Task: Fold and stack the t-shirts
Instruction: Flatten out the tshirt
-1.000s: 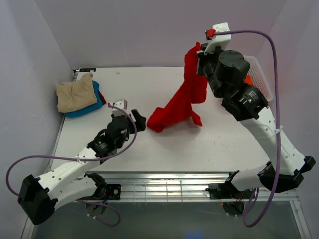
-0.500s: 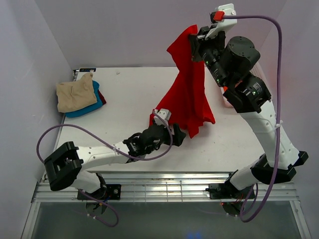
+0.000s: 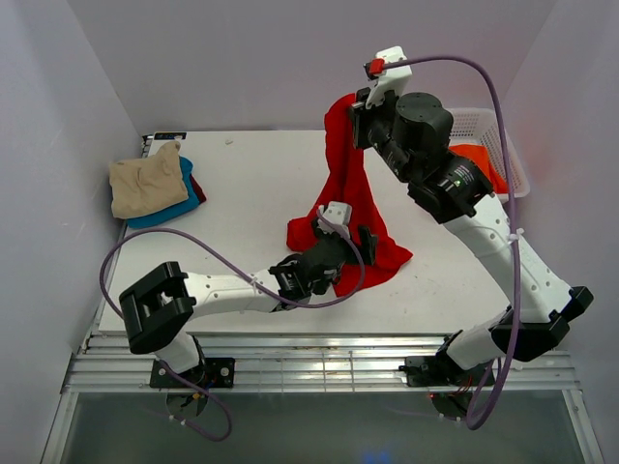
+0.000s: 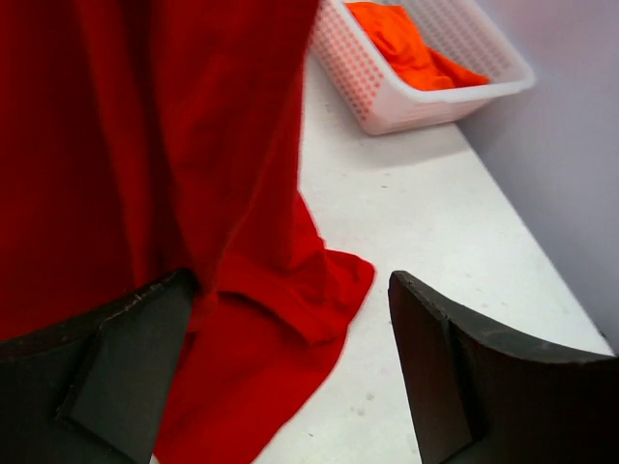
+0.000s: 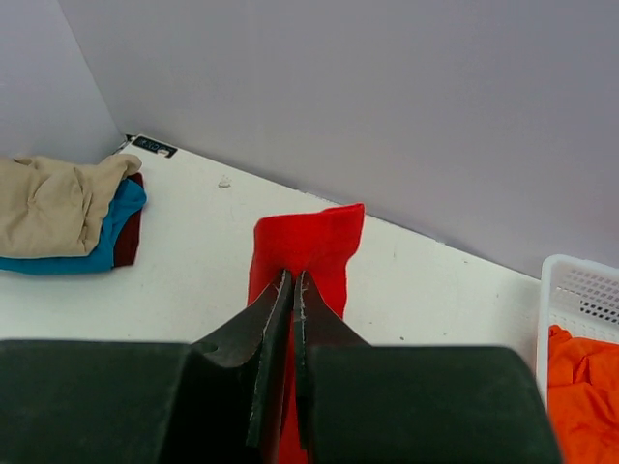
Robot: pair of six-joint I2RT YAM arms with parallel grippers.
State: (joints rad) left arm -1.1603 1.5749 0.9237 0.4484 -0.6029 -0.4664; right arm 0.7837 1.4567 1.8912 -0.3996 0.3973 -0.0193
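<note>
My right gripper is shut on the top of the bright red t-shirt and holds it up so it hangs down; its lower end lies bunched on the table. The pinch shows in the right wrist view, with red cloth sticking out past the tips. My left gripper is open at the shirt's lower part. In the left wrist view the red cloth hangs by the left finger and lies between the jaws. A folded stack, tan t-shirt on teal and dark red, sits far left.
A white lattice basket with an orange t-shirt stands at the far right; it also shows in the left wrist view. The stack shows in the right wrist view. Walls close in at the back and both sides.
My left arm has reached right to the shirt's lower edge. My right gripper has swung left and lower with the shirt, whose hem now rests on the table.
</note>
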